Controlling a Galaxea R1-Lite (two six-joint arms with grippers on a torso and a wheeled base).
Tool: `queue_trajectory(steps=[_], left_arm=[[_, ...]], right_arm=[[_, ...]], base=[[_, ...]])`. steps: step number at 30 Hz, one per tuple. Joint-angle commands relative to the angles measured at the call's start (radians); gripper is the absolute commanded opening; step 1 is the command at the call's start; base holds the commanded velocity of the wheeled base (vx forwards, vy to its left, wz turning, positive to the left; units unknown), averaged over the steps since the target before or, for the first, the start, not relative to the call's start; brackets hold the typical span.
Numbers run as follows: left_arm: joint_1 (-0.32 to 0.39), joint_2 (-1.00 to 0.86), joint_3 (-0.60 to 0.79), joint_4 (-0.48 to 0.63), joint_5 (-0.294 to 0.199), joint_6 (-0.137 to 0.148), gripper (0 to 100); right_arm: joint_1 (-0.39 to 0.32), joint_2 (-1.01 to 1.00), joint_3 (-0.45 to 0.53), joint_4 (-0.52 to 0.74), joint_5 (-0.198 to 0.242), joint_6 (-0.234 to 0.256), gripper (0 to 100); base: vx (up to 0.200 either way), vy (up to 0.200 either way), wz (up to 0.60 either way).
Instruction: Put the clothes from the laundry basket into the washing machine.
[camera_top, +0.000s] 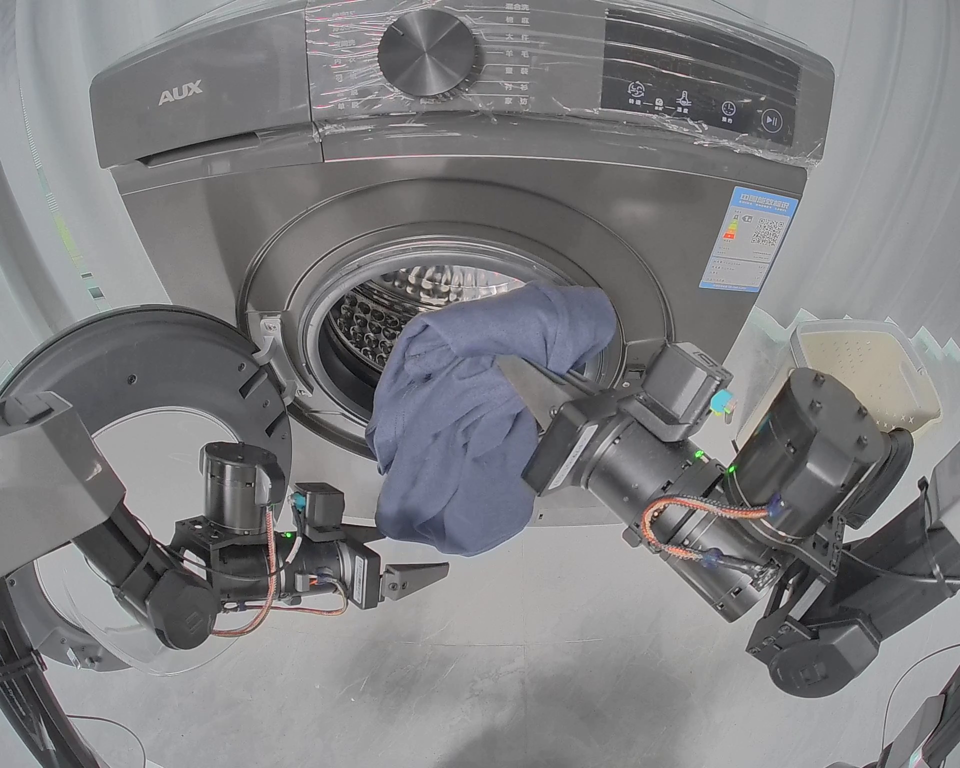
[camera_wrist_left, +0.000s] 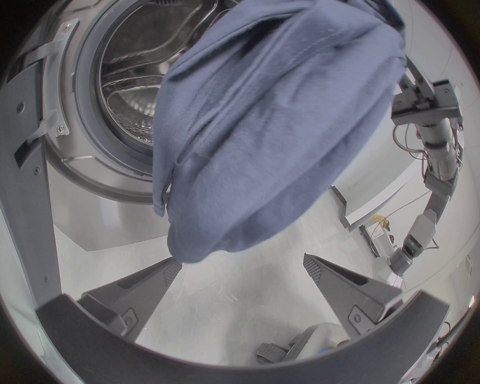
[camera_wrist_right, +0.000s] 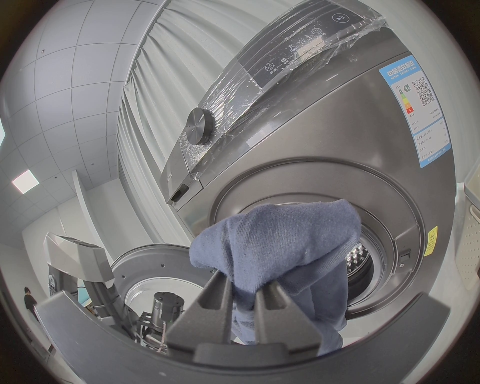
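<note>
Garment (camera_top: 460, 420): plain slate blue, no print.
Washing machine (camera_top: 200, 230): brushed dark grey (dial (camera_top: 427, 53) a shade darker).
Drum (camera_top: 375, 320): shiny silver, rows of raised dots.
Sticker (camera_top: 748, 238): blue border, white field, small coloured bars.
Laundry basket (camera_top: 870, 370): cream, fine perforated grid.
Floor (camera_top: 500, 650): pale grey.
Left pincer (camera_top: 415, 577): charcoal.
Right pincer (camera_wrist_right: 245, 287): charcoal.

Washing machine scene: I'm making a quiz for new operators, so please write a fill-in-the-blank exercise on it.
The right end effector is ____ on the dark blue cloth garment.
The left end effector, near that garment's lower edge, is ____.
The round door of the grey metal washing machine stands open on the robot's ____ side.
The white plastic laundry basket stands on the robot's ____ side of the machine.
Missing words: shut; open; left; right.
</note>
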Motion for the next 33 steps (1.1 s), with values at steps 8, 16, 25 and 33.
queue_trajectory(steps=[8,16,25,33], left_arm=[[-0.007,0.096,-0.086,-0.058,0.006,-0.034,100],[-0.015,0.093,-0.024,-0.203,0.034,-0.039,0],[-0.104,-0.05,0.275,-0.464,0.035,-0.045,0],[-0.135,-0.14,0.341,-0.64,0.031,-0.061,0]], right_arm=[[0.01,-0.001,0.0,-0.002,0.0,0.0,0],[0.013,-0.001,0.0,-0.002,-0.001,0.001,0],[-0.028,0.027,0.033,0.001,0.002,-0.002,0],[-0.038,0.067,0.092,0.007,0.0,0.003,100]], base=[[0.0,0.0,0.0],[0.0,0.0,0.0],[0.0,0.0,0.0],[0.0,0.0,0.0]])
